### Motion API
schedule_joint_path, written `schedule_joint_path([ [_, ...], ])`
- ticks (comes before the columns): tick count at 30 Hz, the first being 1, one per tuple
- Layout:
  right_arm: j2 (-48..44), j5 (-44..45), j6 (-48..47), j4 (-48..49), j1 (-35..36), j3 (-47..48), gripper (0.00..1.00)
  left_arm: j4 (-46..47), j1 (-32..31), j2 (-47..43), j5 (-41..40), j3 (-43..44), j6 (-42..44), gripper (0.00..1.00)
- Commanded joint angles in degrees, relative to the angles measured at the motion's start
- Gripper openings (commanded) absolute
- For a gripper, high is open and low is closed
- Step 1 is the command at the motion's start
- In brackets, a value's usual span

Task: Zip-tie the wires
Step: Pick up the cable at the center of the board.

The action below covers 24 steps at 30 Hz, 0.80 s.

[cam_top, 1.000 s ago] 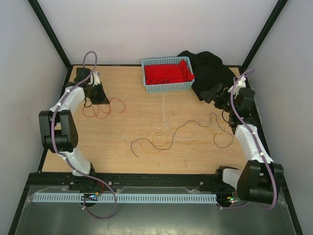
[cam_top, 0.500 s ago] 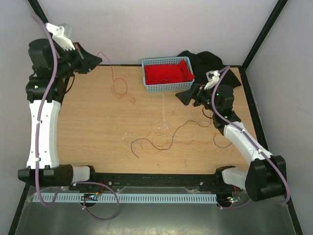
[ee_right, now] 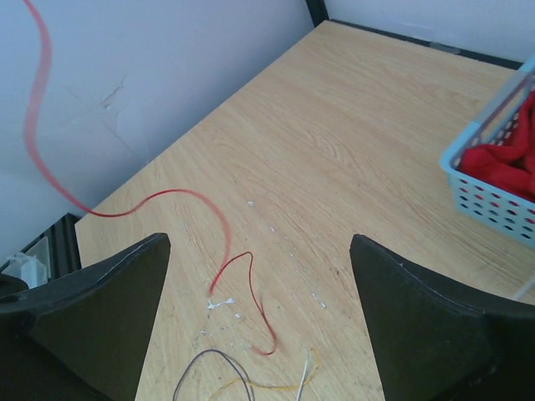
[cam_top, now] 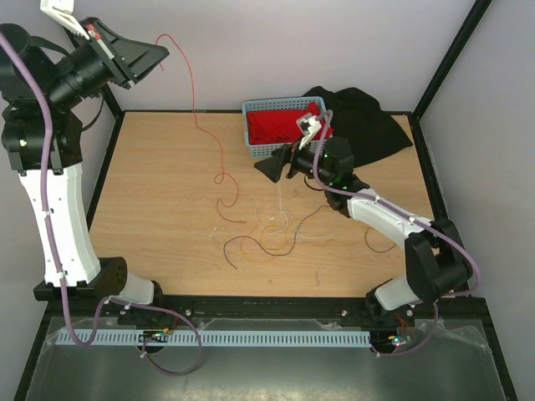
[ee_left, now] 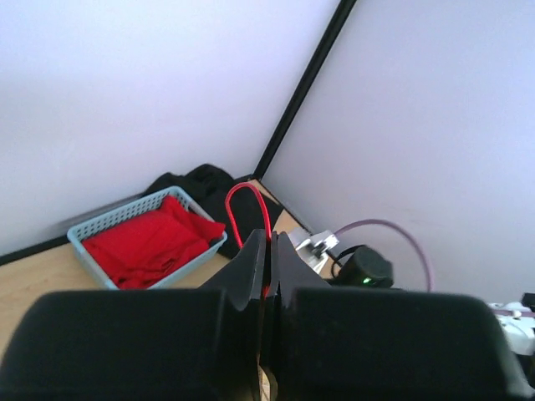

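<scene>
Where the top view looks down, the raised left tool [cam_top: 157,55] pinches a thin, curly red wire [cam_top: 197,117] that hangs to the tabletop [cam_top: 150,217]. Dark wires [cam_top: 276,238] lie mid-tabletop. Left wrist: jaws closed on the red wire. Right wrist: the right tool [ee_right: 259,244] gapes empty above the red wire's end.

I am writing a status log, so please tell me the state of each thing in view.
Left gripper: shut on red wire, held high.
Right gripper: open, above table.
Red wire: hanging, lower end on table.
Other wires: loose on table.
Zip tie: flat on table, not looped.
Basket: holds red cloth.
</scene>
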Motion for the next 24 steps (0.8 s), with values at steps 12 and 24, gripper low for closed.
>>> schedule_joint_path([
  [12, 12.3, -2.6, -3.3, 7.5, 11.1, 6.1, 0.99, 5.8, -0.2, -1.3, 1.3, 7.7, -7.6, 0.00],
  [24, 22.0, 5.8, -7.1, 8.1, 16.8, 7.1, 0.99, 10.8, 0.1, -2.2, 0.8, 5.8, -11.2, 0.00],
])
